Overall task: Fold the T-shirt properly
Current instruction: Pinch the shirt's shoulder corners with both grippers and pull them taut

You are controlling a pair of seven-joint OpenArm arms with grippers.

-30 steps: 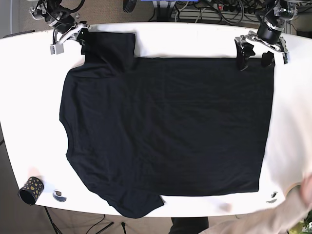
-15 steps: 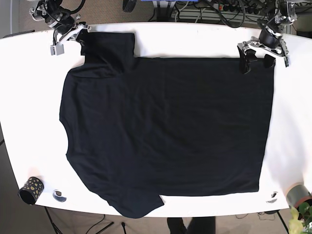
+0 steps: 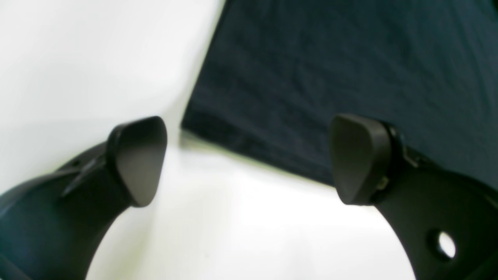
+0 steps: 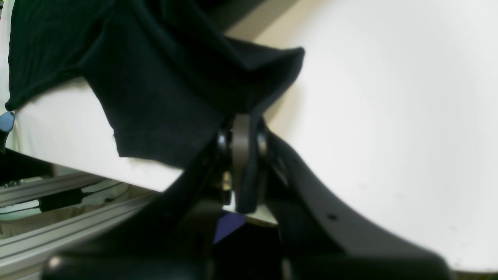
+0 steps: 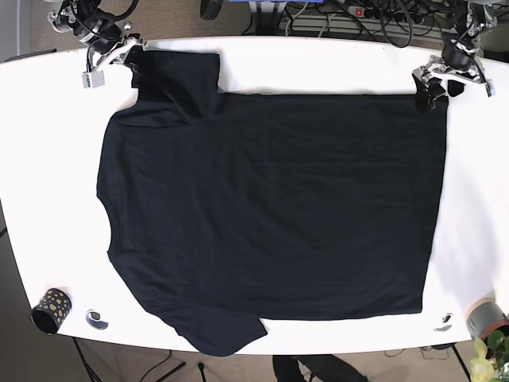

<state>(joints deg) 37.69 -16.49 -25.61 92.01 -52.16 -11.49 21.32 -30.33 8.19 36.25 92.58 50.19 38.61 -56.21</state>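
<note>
A black T-shirt (image 5: 270, 207) lies spread flat on the white table (image 5: 318, 64), collar to the left and hem to the right. My right gripper (image 5: 133, 62) is at the far left sleeve, and in the right wrist view it (image 4: 241, 132) is shut on the sleeve's corner, with the cloth (image 4: 167, 97) lifted and draped off its fingers. My left gripper (image 5: 437, 91) hovers at the shirt's far right hem corner. The left wrist view shows it (image 3: 249, 161) wide open, with the hem corner (image 3: 311, 97) just beyond the fingertips (image 3: 360, 159) and nothing between them.
A black cup with gold dots (image 5: 49, 310) and a small round object (image 5: 97, 320) sit at the near left corner. Another small round object (image 5: 445, 322), a grey roll (image 5: 485, 317) and a plant (image 5: 489, 358) are at the near right. Cables (image 5: 350, 20) run behind the table.
My left gripper has moved right along the far edge to the shirt's hem corner. A person's arm at the near right has left the view. The right gripper stays on the sleeve.
</note>
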